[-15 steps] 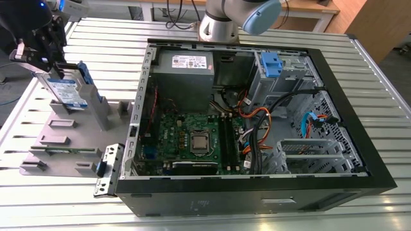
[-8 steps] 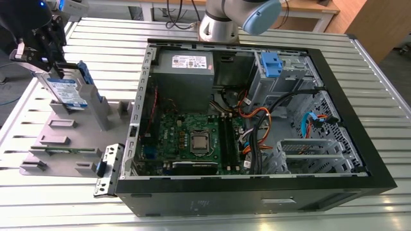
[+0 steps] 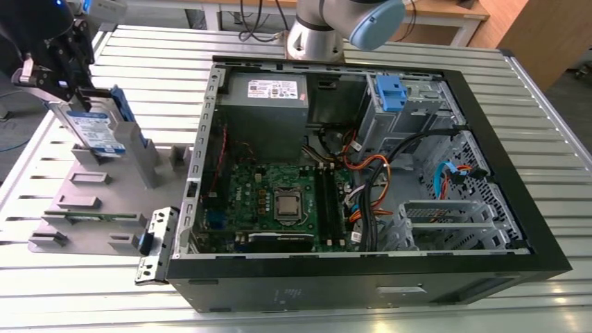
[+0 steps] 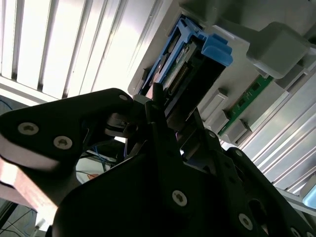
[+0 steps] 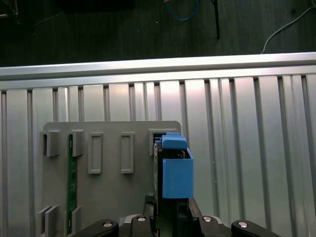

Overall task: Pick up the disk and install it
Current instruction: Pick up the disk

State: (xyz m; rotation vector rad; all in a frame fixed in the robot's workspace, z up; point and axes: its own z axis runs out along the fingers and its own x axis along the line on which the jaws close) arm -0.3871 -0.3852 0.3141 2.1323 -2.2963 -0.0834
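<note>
The disk (image 3: 98, 132) stands on edge over the grey holder plate (image 3: 93, 201) at the exterior view's left, its white-and-blue label facing out and its blue rails along its edges. My gripper (image 3: 77, 104) comes down on it from above and is shut on the disk, one black finger on each flat side. In the first wrist view the disk (image 5: 175, 170) shows edge-on between the fingers (image 5: 146, 205). In the second wrist view its blue carrier (image 4: 213, 49) sticks out past the gripper (image 4: 159, 106). Whether its lower edge still sits in the holder's slot I cannot tell.
The open computer case (image 3: 518, 208) lies to the exterior view's right, with the motherboard (image 3: 277, 198), the power supply (image 3: 268, 90), cables, and a tall grey drive cage with a blue-tabbed bracket (image 3: 390, 94). A green memory stick (image 5: 72, 182) rests in the holder plate. The ribbed metal table (image 3: 148, 69) surrounds everything.
</note>
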